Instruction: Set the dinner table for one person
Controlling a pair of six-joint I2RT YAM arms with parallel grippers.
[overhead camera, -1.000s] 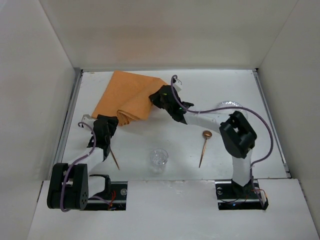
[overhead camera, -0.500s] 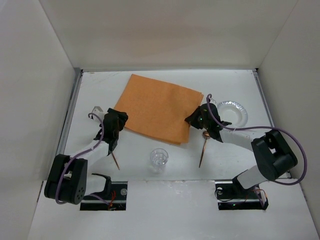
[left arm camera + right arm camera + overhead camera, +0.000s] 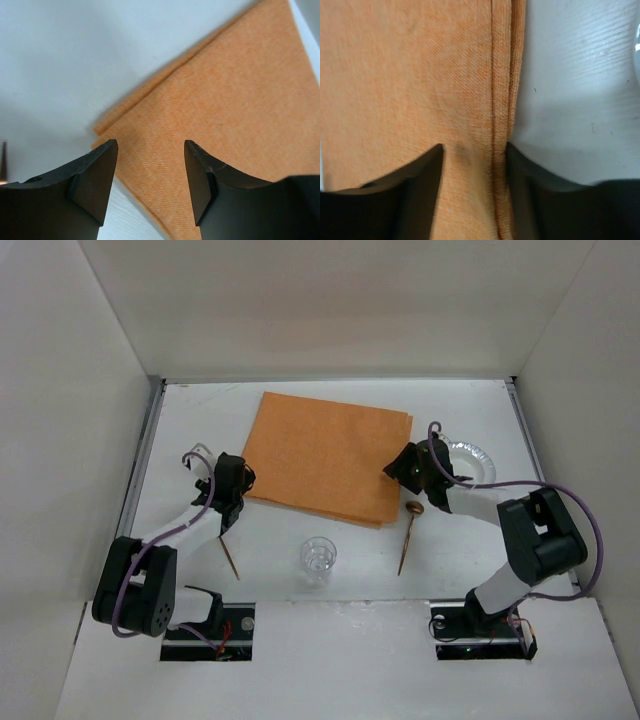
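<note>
Dinner table (image 3: 200, 410) fills the overhead view, matte white, with the orange mat (image 3: 330, 455) lying flat across its far middle. From above we also see a clear glass (image 3: 319, 558), a copper spoon (image 3: 409, 532), a thin copper utensil (image 3: 230, 558) and a clear plate (image 3: 476, 453). The left gripper (image 3: 238, 480) sits at the mat's near-left corner. Its wrist camera shows us the fingers spread, holding nothing, above two cloth layers. The right gripper (image 3: 398, 466), fingers likewise parted, straddles the mat's doubled right edge, which the overhead view also reveals.
</note>
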